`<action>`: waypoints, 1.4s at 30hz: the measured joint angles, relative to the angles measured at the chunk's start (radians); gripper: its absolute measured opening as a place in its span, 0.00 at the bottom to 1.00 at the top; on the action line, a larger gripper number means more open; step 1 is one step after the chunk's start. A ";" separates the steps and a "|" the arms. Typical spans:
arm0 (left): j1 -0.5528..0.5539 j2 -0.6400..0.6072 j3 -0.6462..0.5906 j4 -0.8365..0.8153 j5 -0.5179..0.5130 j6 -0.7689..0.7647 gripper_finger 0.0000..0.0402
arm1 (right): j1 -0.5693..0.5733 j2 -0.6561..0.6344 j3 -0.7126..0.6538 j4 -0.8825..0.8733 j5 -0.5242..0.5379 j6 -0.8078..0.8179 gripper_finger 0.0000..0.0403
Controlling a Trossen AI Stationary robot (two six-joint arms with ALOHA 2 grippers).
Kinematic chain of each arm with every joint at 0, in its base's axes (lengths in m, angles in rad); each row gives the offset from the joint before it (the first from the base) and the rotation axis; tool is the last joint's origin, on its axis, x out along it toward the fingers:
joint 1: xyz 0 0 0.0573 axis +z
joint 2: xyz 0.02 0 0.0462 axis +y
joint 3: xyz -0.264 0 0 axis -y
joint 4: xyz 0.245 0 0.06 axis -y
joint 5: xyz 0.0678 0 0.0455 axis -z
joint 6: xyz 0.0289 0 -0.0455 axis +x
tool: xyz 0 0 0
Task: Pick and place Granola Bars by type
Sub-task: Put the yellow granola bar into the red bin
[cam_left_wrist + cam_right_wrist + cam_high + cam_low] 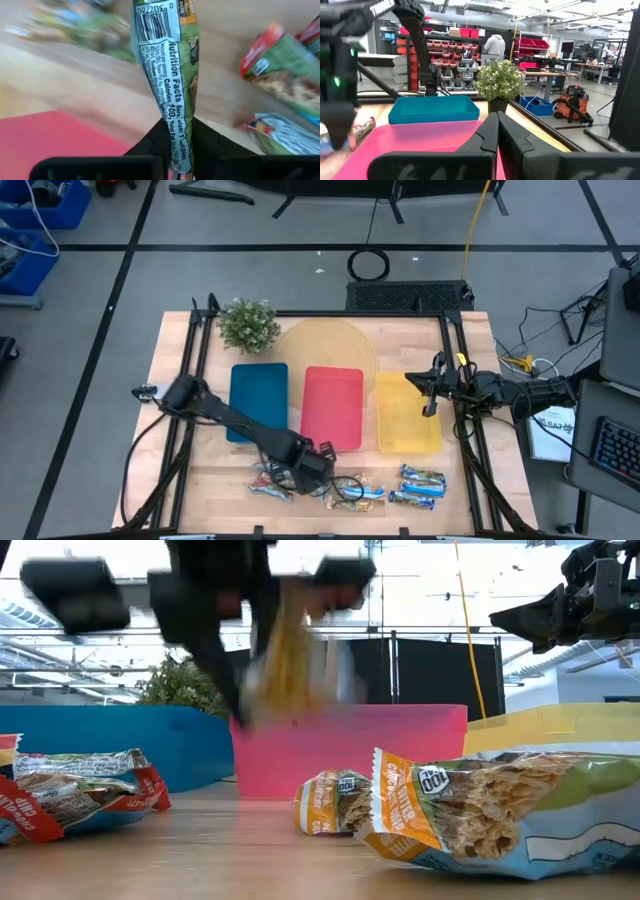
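Observation:
My left gripper [318, 465] hangs over the table's near middle, shut on a granola bar [170, 75] in a green and white wrapper with a barcode and a nutrition panel. In the low view that bar [290, 660] is a yellowish blur above the tabletop. Other granola bars lie flat on the wood near the front edge: a red-green group [270, 485], a middle group [352, 492] and blue-wrapped ones [420, 485]. My right gripper [497, 135] waits shut at the table's right side [432, 390], over the yellow tray. My left gripper pinches one end of the bar's wrapper [178, 136] between its two fingers, where the wrapper is squeezed narrow. The fingers come from above, pointing steeply down. The bar sticks out sideways beside them, clear of the table.
A blue tray [258, 402], a pink tray [332, 408] and a yellow tray [408, 418] stand side by side at mid-table. Behind them are a small potted plant [248, 325] and a round pale disc [325, 345]. Black frame rails run along both table sides.

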 joint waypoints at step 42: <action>0.433 0.064 -0.058 0.108 -0.009 -0.623 0.11 | 0.000 0.000 0.000 -0.001 -0.004 -0.016 0.00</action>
